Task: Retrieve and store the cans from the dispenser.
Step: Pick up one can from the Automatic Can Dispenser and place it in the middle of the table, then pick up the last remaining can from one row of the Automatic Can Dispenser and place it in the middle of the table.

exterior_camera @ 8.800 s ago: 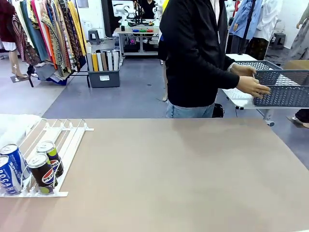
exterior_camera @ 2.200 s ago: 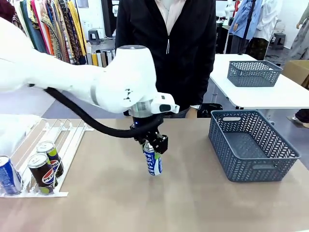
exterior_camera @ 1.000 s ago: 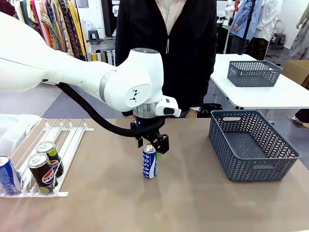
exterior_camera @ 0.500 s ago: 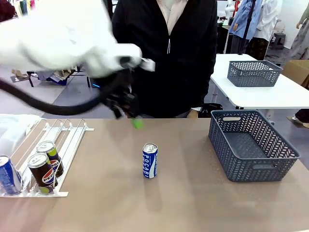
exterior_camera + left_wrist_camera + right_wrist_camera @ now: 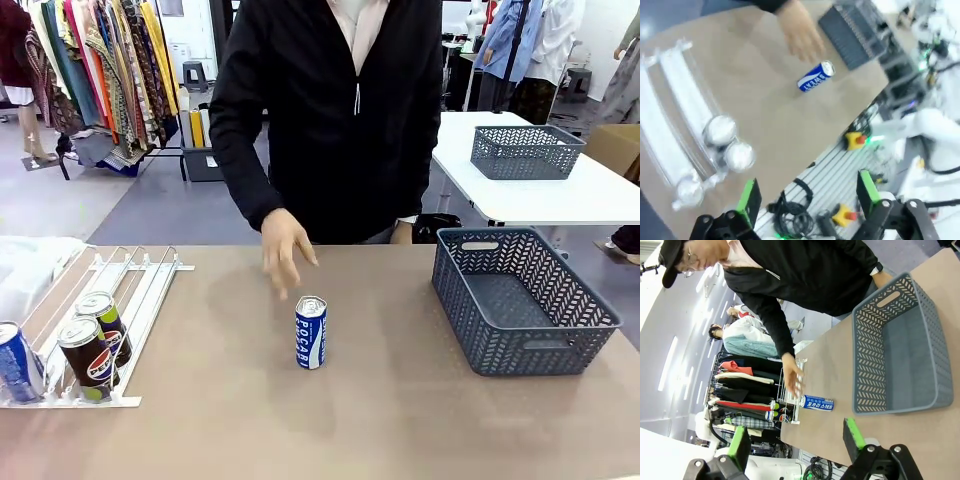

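One blue can (image 5: 311, 333) stands upright and alone in the middle of the table, also seen from above as the blue can (image 5: 816, 76) and from the side as the blue can (image 5: 816, 403). A person's hand (image 5: 285, 250) hovers just behind it, not touching. The white dispenser (image 5: 135, 285) lies at the left, holding a blue can (image 5: 15, 362) and two black cans (image 5: 88, 358) at its low end. My left gripper (image 5: 807, 195) is open, high above the table with nothing in it. My right gripper (image 5: 796, 437) is open too, far from the can.
A dark grey mesh basket (image 5: 525, 300) sits at the table's right. A second basket (image 5: 525, 150) rests on a white table behind. The person stands at the far edge, leaning in. A white plastic bag (image 5: 30, 262) lies beside the dispenser.
My left gripper let go of the blue can, rose and swung away left out of the front view. The person's hand has come down toward the can.
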Available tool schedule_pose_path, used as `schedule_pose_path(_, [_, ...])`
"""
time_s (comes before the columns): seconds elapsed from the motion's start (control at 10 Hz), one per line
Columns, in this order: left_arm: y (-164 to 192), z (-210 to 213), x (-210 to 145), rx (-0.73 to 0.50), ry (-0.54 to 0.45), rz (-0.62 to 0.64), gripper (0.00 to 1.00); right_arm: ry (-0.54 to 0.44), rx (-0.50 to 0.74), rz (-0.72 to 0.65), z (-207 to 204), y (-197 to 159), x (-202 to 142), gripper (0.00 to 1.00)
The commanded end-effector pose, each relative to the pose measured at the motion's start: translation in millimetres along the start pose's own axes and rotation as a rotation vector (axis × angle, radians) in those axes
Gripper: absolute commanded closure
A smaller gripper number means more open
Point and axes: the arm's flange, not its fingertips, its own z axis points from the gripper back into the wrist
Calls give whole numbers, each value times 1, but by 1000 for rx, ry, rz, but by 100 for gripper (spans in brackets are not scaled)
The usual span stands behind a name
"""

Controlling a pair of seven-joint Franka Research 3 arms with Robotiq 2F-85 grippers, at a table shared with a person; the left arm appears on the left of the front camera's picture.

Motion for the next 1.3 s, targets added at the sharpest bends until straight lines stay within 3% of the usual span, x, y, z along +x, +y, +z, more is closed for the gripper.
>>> schedule_pose_path(0.0, [68, 29, -43, -206, -208, 95, 0, -14, 23, 28, -1, 2, 2, 0])
schedule_pose_path(0.1, [86, 36, -58, -242, -283, 166, 0, -14, 23, 28, -1, 2, 2, 0])
schedule_pose_path(0.2, [92, 38, -58, -251, -278, 171, 0, -14, 23, 28, -1, 2, 2, 0])
schedule_pose_path(0.3, [76, 45, -72, -159, -213, 152, 0, -14, 23, 28, -1, 2, 2, 0])
schedule_pose_path(1.2, [76, 45, -72, -159, -213, 152, 0, -14, 23, 28, -1, 2, 2, 0])
